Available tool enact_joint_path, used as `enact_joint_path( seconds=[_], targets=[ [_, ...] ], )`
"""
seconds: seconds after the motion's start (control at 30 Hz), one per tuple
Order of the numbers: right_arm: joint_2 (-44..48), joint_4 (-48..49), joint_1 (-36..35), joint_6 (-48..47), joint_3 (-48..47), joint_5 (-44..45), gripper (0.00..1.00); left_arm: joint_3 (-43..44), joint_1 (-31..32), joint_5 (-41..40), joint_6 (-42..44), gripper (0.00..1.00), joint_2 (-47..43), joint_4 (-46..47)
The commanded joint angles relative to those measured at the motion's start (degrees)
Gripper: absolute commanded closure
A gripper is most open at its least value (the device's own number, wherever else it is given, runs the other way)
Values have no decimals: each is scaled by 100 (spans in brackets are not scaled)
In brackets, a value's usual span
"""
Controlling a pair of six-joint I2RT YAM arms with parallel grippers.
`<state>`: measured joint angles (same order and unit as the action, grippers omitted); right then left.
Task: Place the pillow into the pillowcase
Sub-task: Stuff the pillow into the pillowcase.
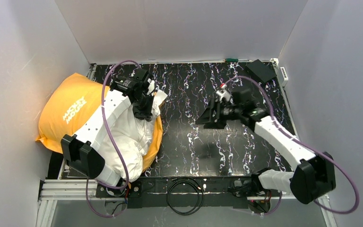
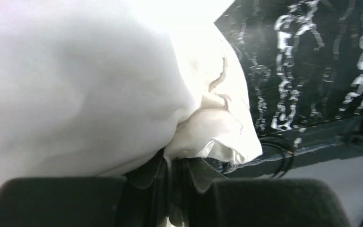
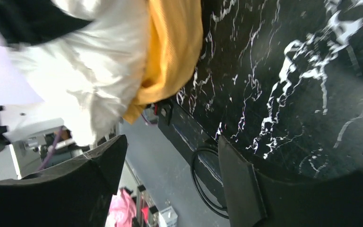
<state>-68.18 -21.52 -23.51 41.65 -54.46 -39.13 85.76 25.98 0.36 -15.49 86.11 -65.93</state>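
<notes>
White walls close in a black, white-veined table (image 1: 246, 142). At its left edge lies the pillowcase (image 1: 71, 111), bright orange and plump, with white "MICKEY MOUSE" lettering facing up. The pillow (image 1: 134, 142), off-white and creased, bulges out of its open end, with an orange rim showing along its right side. The left gripper (image 1: 144, 112) sits at the pillow's far right corner. Its fingers (image 2: 198, 176) are pressed together on a bunched fold of pillow fabric, the bulk swelling beyond them. The right gripper (image 1: 208, 118) hovers over bare table, well apart from the pillow. Its fingers (image 3: 94, 161) are spread with nothing between them, and the pillow and pillowcase lie ahead of the tips.
</notes>
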Motion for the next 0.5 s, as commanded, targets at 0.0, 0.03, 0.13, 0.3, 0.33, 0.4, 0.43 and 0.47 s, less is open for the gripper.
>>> enact_joint_path(
  seconds=[0.0,0.03,0.13,0.3,0.33,0.4,0.43,0.47],
  targets=[
    [-643,1500,-875,607,417,613,18,685,-66,933,-231,100,-60,-625],
    [-916,1853,-1067,703,398,614,16,813,-60,1100,-316,100,-40,-623],
    [-1834,2551,-1576,769,-93,700,12,1102,4,1662,-586,100,46,-537],
    [-3225,3060,-2083,875,-1121,815,11,1400,205,1790,-902,100,133,-414],
    [-3415,3302,-2119,985,-1218,818,10,1427,214,1798,-925,100,134,-412],
    [-3858,3810,-2180,1209,-1470,699,10,1476,223,1834,-983,100,118,-412],
    [-4022,3905,-2210,1242,-1643,649,11,1497,224,1878,-1013,100,109,-405],
    [-4156,4021,-2244,1280,-1812,595,12,1526,229,1918,-1040,100,113,-387]
  ],
)
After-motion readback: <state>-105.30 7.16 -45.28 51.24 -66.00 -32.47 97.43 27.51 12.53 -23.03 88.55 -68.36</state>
